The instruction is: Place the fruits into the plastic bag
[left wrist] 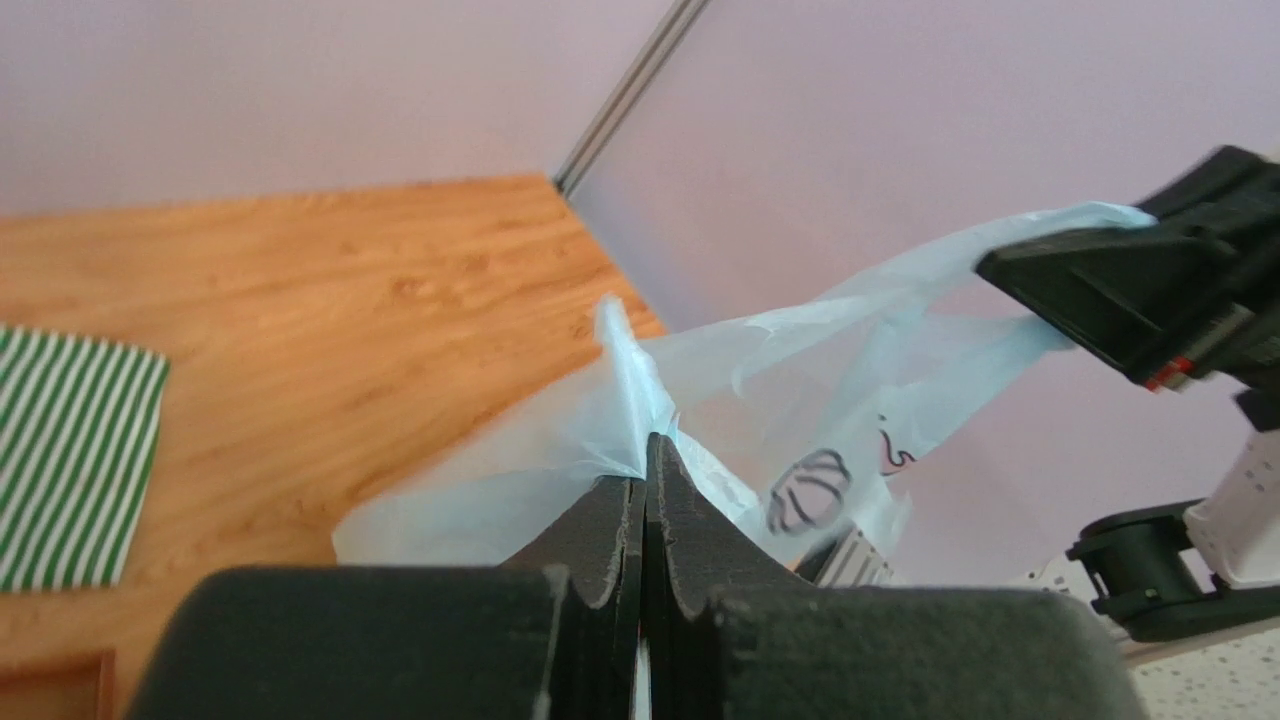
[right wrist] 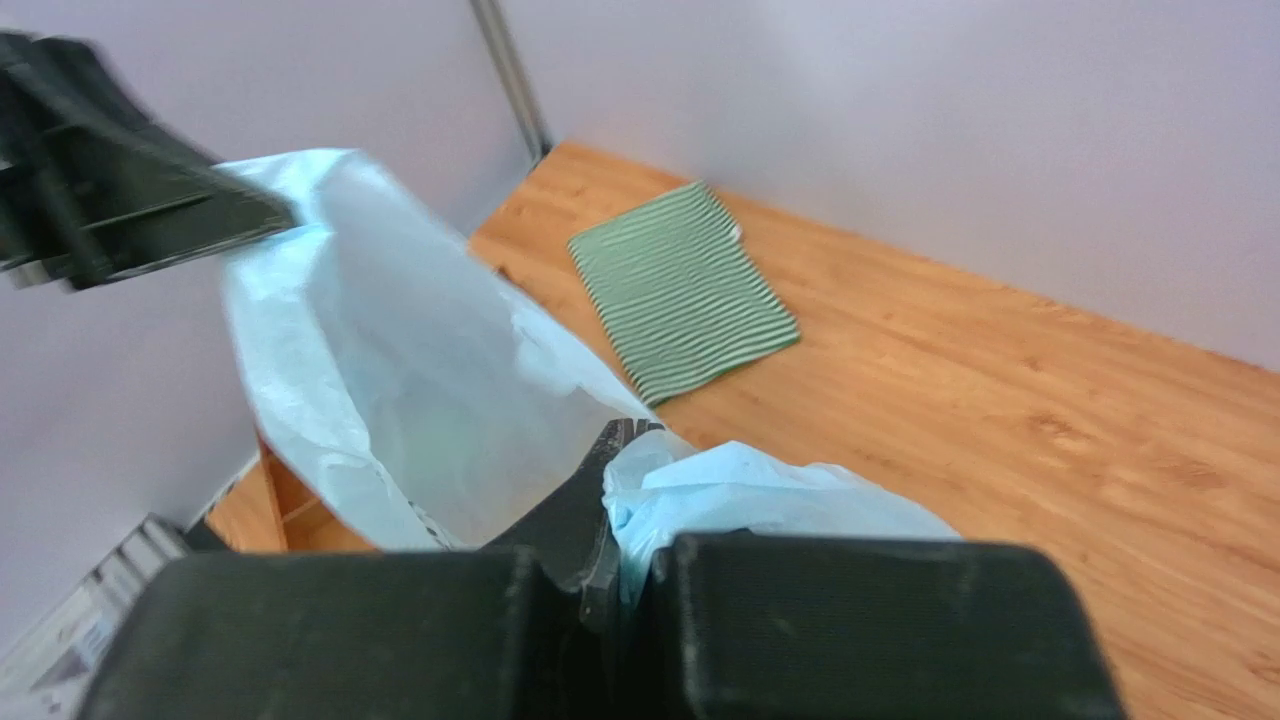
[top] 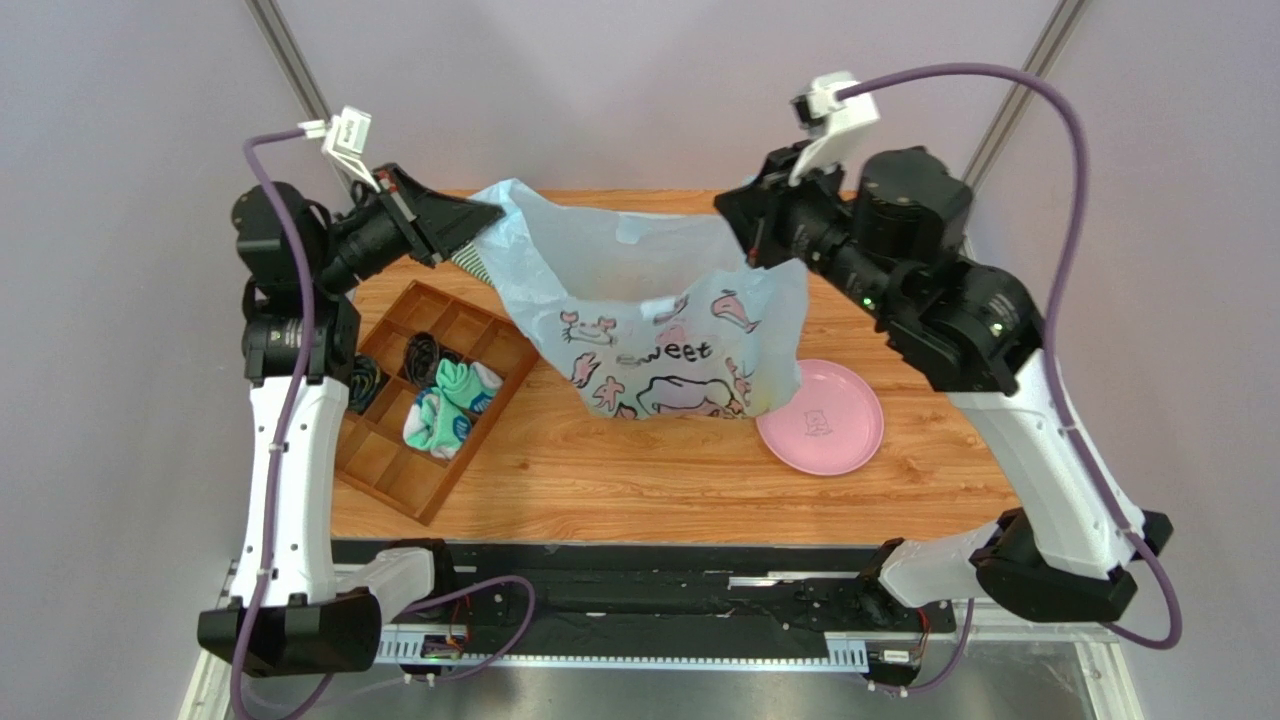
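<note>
Together, both grippers held the plastic bag (top: 661, 323) aloft.
The left gripper (left wrist: 646, 450) was pinched fully closed on the bag's left edge and the right gripper (right wrist: 616, 450) was clamped on its right edge. The bag hung between them over the table, its mouth stretched left to right, its lower end near the pink plate (top: 842, 435). No fruits could be made out, inside or outside. With neither arm free, one would probably have to release.

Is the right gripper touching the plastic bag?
Touching. The right wrist view shows the right gripper shut, with the plastic bag pinched between its jaws.
</note>
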Motion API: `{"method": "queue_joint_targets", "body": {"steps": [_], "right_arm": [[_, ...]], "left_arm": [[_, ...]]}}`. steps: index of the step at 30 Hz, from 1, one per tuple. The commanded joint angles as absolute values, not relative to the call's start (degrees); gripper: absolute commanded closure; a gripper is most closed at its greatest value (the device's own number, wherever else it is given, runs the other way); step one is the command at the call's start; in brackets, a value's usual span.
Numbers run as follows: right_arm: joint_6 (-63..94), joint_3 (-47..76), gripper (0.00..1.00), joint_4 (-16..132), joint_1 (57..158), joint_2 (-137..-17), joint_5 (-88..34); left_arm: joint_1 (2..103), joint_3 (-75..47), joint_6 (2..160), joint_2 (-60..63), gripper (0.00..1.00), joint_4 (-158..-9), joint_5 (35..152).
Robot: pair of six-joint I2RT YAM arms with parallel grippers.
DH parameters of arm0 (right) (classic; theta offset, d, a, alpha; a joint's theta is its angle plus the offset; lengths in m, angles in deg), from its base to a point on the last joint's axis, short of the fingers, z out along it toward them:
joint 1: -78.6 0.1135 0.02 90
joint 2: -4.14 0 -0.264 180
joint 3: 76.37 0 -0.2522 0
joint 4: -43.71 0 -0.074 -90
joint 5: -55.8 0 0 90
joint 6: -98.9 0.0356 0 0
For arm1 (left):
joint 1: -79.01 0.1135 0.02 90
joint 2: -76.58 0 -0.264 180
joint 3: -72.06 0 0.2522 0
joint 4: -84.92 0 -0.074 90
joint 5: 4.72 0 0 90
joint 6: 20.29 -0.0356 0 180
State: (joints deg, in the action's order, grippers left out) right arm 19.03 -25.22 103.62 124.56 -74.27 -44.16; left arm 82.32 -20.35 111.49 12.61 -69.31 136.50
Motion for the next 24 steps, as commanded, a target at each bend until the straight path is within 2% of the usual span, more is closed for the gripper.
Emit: {"method": "queue_joint_targets", "body": {"steps": [1, 10, 18, 19, 20, 22, 23, 24], "right_arm": [[17.5, -23.7, 1.00, 104.4, 120.2, -72.9, -44.7], [19.6, -8.2, 1.00, 101.4, 115.7, -69.6, -45.0], [21.4, -1.5, 1.00, 99.9, 115.6, -70.7, -40.7], [21.6, -1.1, 0.97, 99.8, 115.6, -70.9, -40.4], [21.6, -0.8, 0.90, 99.7, 115.6, -71.0, -40.0], [21.9, -0.5, 0.80, 99.2, 115.6, -70.7, -39.2], [22.0, -0.1, 0.66, 98.9, 115.6, -70.6, -39.0], [22.1, 0.0, 0.58, 98.6, 115.6, -70.4, -38.7]], "left_arm": [[82.3, -25.0, 116.4, 13.7, 1.00, -72.8, 137.0], [82.3, -17.2, 113.5, 14.0, 1.00, -73.7, 138.6], [82.3, -10.4, 100.6, 14.3, 1.00, -62.8, 135.7], [82.3, -10.3, 98.0, 14.7, 1.00, -62.1, 134.9], [82.3, -10.2, 96.9, 15.6, 1.00, -61.5, 133.9], [82.3, -9.9, 94.4, 16.7, 0.88, -60.4, 131.2], [82.3, -9.7, 93.8, 17.9, 0.79, -60.2, 130.5], [82.3, -9.6, 93.3, 18.4, 0.54, -60.2, 129.6]]}}
